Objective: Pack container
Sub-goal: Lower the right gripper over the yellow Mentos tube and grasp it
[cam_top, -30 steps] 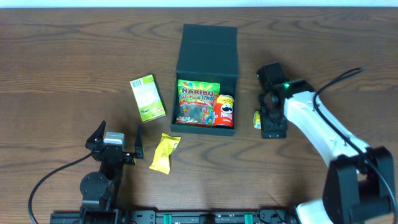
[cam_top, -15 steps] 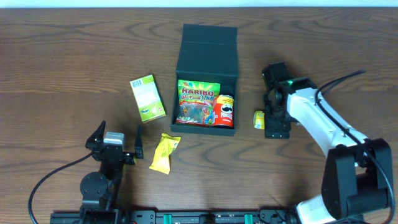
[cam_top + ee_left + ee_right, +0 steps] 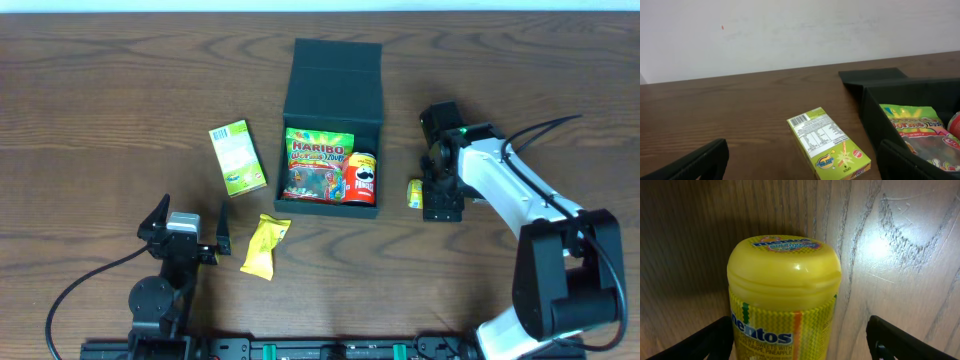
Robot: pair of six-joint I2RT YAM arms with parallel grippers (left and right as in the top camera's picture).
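The dark green container [image 3: 333, 75] stands open at the table's middle, lid flap back, holding a Haribo bag [image 3: 316, 165] and a red Pringles can [image 3: 361, 178]. It also shows in the left wrist view [image 3: 875, 107]. My right gripper [image 3: 432, 195] is open, just right of the container, with a yellow Mentos bottle [image 3: 414, 192] lying between its fingers. In the right wrist view the bottle [image 3: 784, 295] sits against the left finger, with a gap to the right finger. My left gripper [image 3: 192, 235] is open and empty near the front edge.
A light green carton [image 3: 237, 157] lies left of the container; it also shows in the left wrist view [image 3: 832, 145]. A yellow snack packet [image 3: 265, 246] lies on the wood in front of the carton, right of my left gripper.
My right gripper has lowered a little beside the Mentos bottle. The bottle and the left arm have not moved.
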